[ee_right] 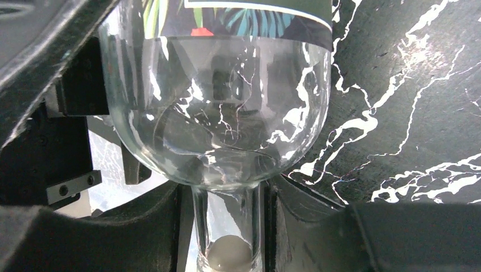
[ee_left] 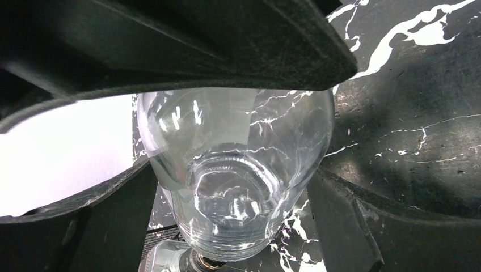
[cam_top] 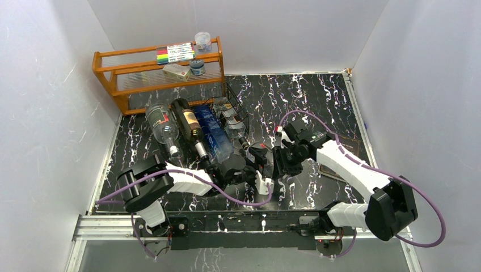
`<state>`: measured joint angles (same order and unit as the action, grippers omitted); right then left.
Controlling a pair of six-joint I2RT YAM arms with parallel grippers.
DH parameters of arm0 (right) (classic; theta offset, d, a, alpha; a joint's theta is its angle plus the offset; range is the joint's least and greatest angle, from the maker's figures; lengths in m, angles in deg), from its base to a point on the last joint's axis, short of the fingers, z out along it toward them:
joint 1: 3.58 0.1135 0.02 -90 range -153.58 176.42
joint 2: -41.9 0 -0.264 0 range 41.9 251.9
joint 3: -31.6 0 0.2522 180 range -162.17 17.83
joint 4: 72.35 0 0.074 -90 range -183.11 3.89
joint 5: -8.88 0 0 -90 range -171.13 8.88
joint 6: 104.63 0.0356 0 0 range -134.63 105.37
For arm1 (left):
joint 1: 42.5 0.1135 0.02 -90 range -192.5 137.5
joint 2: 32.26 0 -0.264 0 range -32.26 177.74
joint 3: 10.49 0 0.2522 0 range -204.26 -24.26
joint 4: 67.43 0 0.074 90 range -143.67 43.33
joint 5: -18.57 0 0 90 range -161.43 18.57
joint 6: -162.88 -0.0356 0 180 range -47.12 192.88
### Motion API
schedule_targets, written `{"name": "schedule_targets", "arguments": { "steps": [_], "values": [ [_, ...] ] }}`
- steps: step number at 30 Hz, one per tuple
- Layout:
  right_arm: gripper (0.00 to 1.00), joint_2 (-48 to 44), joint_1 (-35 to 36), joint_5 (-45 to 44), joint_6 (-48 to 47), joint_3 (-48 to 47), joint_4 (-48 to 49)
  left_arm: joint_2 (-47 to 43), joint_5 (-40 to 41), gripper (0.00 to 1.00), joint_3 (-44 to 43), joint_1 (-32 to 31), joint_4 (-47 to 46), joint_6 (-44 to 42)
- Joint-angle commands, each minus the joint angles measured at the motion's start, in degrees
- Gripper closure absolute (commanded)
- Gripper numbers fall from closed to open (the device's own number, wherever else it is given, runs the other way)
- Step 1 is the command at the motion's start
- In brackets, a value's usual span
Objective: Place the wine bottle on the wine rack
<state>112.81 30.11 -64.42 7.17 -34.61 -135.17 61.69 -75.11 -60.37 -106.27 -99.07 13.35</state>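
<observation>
A clear glass wine bottle [cam_top: 260, 157] with a dark leafy label hangs between my two grippers, low over the black marbled table, just right of the near end of the black wire wine rack [cam_top: 235, 110]. My right gripper [ee_right: 227, 226] is partly open around the bottle's neck; the shoulder [ee_right: 215, 113] and a stopper show above its fingers. My left gripper [ee_left: 230, 226] has its fingers against both sides of the bottle's round base [ee_left: 235, 170]. In the top view, the left gripper [cam_top: 253, 170] and the right gripper [cam_top: 276, 160] face each other.
The rack holds a clear bottle [cam_top: 161, 124], a dark bottle [cam_top: 187, 122] and a blue bottle [cam_top: 214, 133] side by side. An orange wooden shelf [cam_top: 159, 73] with markers and small jars stands at the back left. A brown card [cam_top: 349, 148] lies under the right arm.
</observation>
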Motion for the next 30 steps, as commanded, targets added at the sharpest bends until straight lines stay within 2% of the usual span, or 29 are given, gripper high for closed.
{"name": "schedule_targets", "arguments": {
  "steps": [1,5,17,19,20,25,30],
  "values": [
    [0.5,2.9,0.3,-1.0,-0.6,1.2,3.7,-0.4,-2.2,0.27,-0.1,0.0,2.5,4.6],
    [0.45,4.5,0.3,-0.1,-1.1,0.6,4.1,-0.5,-2.1,0.27,-0.4,0.0,2.4,4.0],
    [0.41,9.3,0.3,1.5,-3.2,-0.1,5.0,-0.9,-2.4,0.28,-0.4,0.1,2.6,3.8],
    [0.48,9.8,0.3,1.1,-3.3,-0.4,5.1,-1.0,-2.5,0.28,-0.4,0.0,2.6,4.1],
    [0.55,9.7,0.3,0.6,-3.2,-0.5,5.2,-1.1,-2.6,0.28,-0.4,0.0,2.6,4.3],
    [1.0,7.3,0.3,-3.6,-2.2,-0.9,5.0,-1.7,-2.6,0.28,-0.3,0.0,2.6,5.9],
    [1.0,3.4,0.8,-7.5,-1.4,-0.6,3.4,-2.6,-2.0,0.27,-0.5,0.0,2.9,8.9]
  ]
}}
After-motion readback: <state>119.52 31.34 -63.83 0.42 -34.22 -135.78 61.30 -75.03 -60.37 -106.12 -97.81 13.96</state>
